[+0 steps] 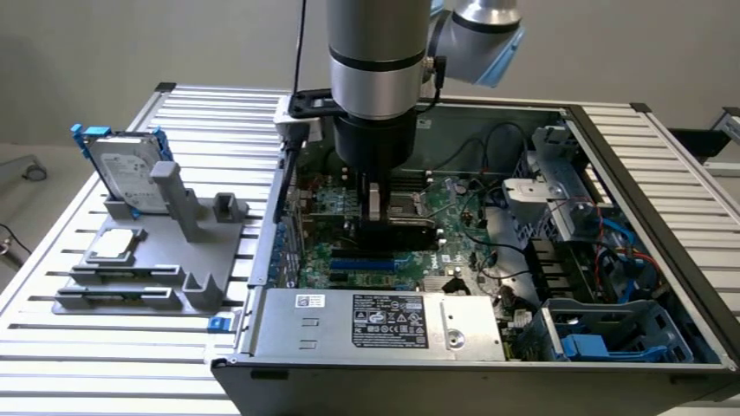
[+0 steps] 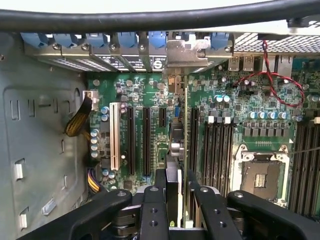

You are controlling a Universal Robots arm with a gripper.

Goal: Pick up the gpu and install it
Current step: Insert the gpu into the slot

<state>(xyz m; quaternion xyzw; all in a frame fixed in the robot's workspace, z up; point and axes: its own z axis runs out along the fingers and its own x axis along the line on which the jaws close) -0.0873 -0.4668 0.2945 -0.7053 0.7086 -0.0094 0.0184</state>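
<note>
The gpu (image 2: 185, 125) shows edge-on as a thin green board, running from between my fingers to its metal bracket (image 2: 185, 54) at the case's rear slot openings. It stands upright over the motherboard (image 2: 150, 100), in line with a long black slot; I cannot tell whether it is seated. My gripper (image 2: 178, 210) is shut on the gpu, one black finger (image 2: 152, 210) on each side of it. In the exterior view the gripper (image 1: 379, 217) hangs straight down inside the open computer case (image 1: 647, 165), with the gpu's black shroud (image 1: 412, 232) below it.
A grey fixture (image 1: 197, 251) at the exterior view's left holds a silver hard drive with blue rails (image 1: 121, 169) and a small silver chip (image 1: 113, 245). Inside the case are the power supply (image 1: 382, 322), a blue drive cage (image 1: 601, 342), an empty CPU socket (image 2: 262, 177) and red wires (image 2: 272, 82).
</note>
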